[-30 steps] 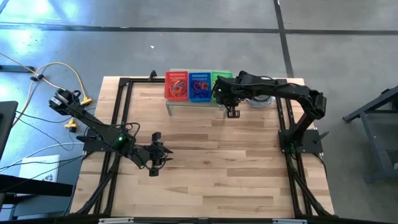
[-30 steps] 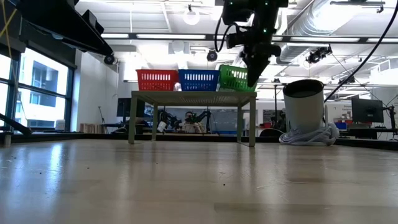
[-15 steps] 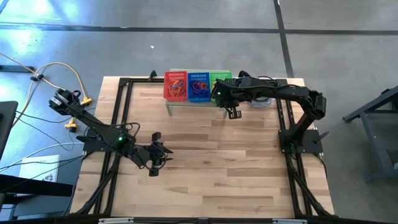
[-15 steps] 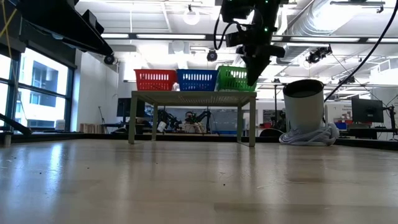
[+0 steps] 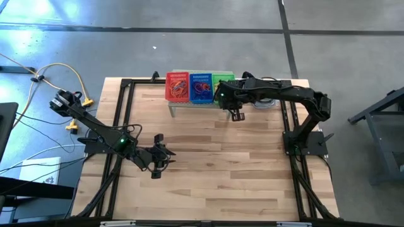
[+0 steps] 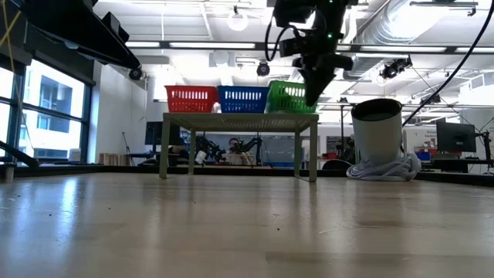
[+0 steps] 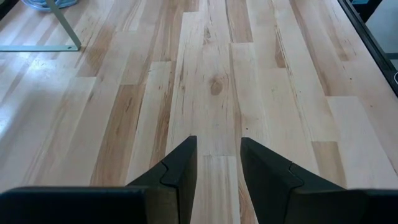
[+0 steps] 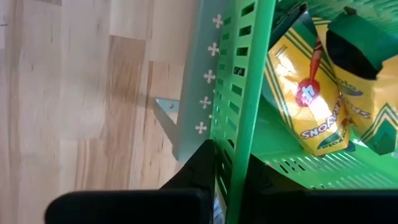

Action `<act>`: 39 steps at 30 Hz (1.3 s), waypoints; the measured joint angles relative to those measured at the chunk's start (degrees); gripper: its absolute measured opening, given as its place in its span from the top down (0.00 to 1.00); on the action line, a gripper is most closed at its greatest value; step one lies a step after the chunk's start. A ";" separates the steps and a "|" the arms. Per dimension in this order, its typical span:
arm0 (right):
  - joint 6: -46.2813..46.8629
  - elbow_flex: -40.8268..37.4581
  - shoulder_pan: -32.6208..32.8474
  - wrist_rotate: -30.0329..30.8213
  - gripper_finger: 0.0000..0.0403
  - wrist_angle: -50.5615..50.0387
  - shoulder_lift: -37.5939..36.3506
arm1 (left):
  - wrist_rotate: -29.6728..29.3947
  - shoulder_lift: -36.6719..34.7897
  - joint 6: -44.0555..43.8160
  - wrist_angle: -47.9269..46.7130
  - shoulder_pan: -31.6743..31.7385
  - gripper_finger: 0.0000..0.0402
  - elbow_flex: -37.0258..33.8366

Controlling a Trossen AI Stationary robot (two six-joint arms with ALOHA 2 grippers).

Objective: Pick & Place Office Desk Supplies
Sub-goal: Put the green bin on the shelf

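The right pincer (image 8: 231, 180) is shut on the wall of the green basket (image 8: 249, 93), seemingly to shift or steady it on the raised stand (image 5: 197, 106) at the bench's far edge; the yellow boxes (image 8: 305, 87) inside read partly "SNO", apparently Crayola-style crayon packs. The left pincer (image 7: 217, 165) hovers part-open and empty over the bare bench (image 7: 211, 81), while rubber bands (image 5: 179, 87) lie in the red and blue baskets

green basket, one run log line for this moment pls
right claw: shut on green basket wall | basket: on shelf, yellow boxes inside | left claw: open, empty, over table
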 joint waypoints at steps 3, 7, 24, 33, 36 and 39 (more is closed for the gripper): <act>-0.04 0.00 0.00 0.53 0.95 -1.14 0.00 | 0.01 0.00 0.02 0.00 -0.01 0.71 0.00; 0.00 0.00 0.30 0.87 0.95 -1.43 0.00 | 0.01 0.00 0.05 0.00 0.00 0.71 0.00; 1.44 0.00 0.37 -0.46 0.95 0.47 0.00 | 0.07 0.00 3.04 -0.02 -0.17 0.71 0.00; 2.86 0.00 1.17 0.24 0.95 0.48 -0.01 | 0.09 0.00 2.39 -0.02 -0.17 0.71 0.00; 3.12 0.00 1.54 0.24 0.95 0.44 -0.02 | 0.09 0.00 2.34 -0.02 -0.17 0.71 0.00; 3.31 0.00 1.55 0.26 0.95 0.45 -0.02 | 0.09 0.00 2.29 -0.03 -0.17 0.71 0.00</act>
